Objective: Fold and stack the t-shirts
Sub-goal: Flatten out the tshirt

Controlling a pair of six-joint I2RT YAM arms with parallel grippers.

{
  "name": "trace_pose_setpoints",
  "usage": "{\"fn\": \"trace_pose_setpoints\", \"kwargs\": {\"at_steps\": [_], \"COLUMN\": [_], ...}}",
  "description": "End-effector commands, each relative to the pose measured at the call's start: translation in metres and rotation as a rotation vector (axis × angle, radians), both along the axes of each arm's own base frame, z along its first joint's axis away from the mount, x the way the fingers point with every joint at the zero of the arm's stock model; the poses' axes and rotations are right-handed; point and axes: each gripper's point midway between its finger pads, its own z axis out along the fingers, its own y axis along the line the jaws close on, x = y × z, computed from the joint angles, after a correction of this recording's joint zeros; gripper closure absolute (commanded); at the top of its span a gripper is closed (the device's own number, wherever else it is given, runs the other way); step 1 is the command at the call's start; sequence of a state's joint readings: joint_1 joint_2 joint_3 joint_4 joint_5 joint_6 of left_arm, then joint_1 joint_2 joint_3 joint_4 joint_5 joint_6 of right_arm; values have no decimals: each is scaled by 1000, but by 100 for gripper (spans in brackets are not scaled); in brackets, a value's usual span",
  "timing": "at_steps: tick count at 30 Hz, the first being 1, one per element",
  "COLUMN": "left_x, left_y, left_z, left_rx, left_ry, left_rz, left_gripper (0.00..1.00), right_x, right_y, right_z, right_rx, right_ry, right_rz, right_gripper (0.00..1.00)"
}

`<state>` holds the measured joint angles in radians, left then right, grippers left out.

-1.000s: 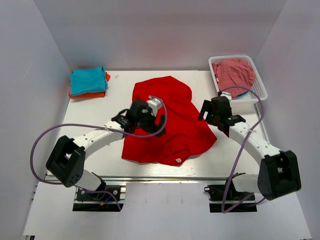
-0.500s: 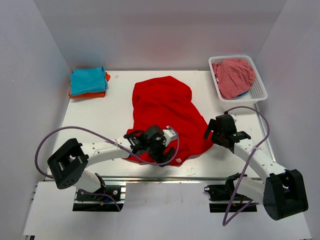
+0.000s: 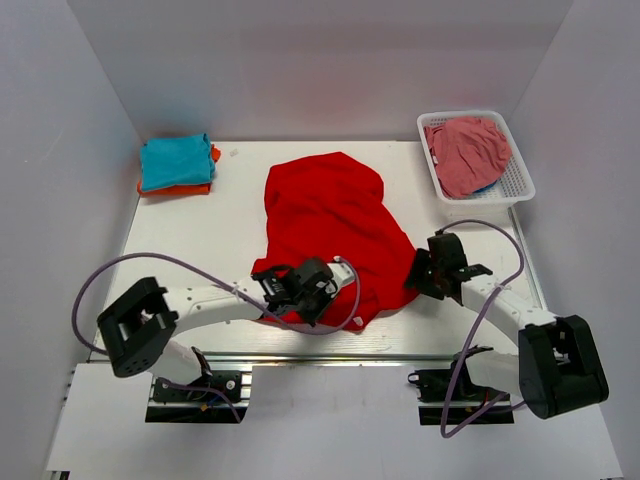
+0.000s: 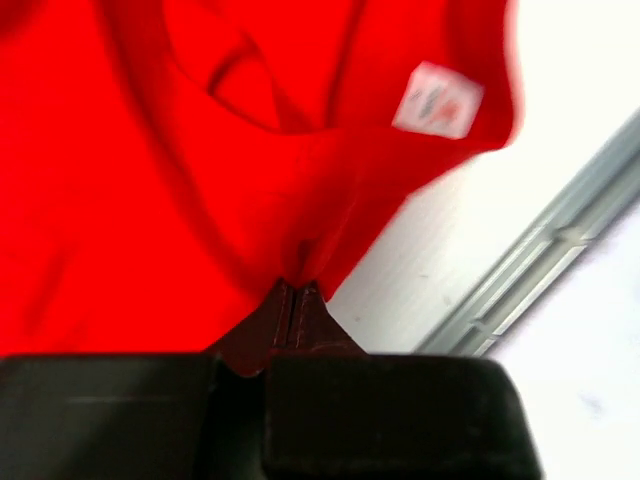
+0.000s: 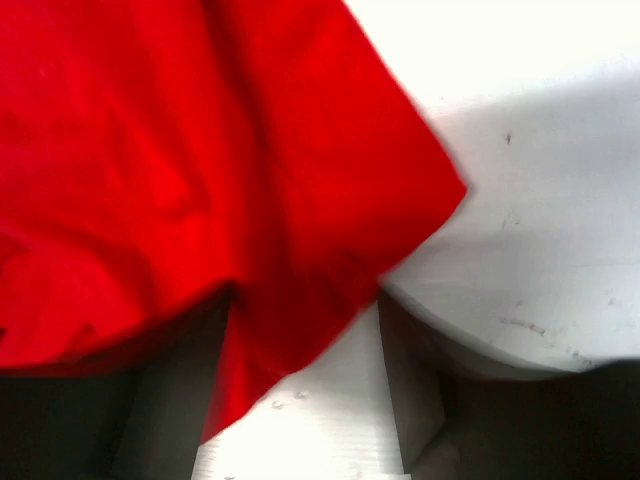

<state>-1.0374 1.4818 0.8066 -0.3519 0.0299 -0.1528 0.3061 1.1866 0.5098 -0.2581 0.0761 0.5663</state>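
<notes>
The bright red t-shirt lies spread and rumpled across the middle of the table. My left gripper sits at its near hem, shut on a pinch of red cloth; a white label shows just beyond. My right gripper is at the shirt's right near corner. Its fingers stand apart with the red corner lying between them, not clamped. A folded teal t-shirt rests on a folded orange one at the back left.
A white basket holding pink cloth stands at the back right. A metal rail runs along the table's near edge, close to my left gripper. Grey walls enclose the table on three sides.
My left arm swept from the shirt's middle down to its near hem and shut on the cloth. My right arm came nearer, onto the shirt's right corner, its jaws narrowing.
</notes>
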Motion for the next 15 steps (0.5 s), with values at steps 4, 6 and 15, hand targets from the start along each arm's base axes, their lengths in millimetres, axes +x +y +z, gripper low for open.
{"fn": "trace_pose_setpoints", "kwargs": {"at_steps": [4,6,15], "left_x": [15,22,63], "left_y": [-10,-3,29], "left_z": [74,82,180], "left_rx": [-201,-203,-321], "left_ry": [-156,-194,-470], "left_rz": [52,106,350], "left_gripper": [100,100,100], "right_x": [13,25,72], "right_y": [9,13,3], "right_z": [1,17,181], "right_rx": [42,46,29], "right_ry": [-37,-96,-611], "right_rz": [20,45,26], "right_gripper": [79,100,100]}}
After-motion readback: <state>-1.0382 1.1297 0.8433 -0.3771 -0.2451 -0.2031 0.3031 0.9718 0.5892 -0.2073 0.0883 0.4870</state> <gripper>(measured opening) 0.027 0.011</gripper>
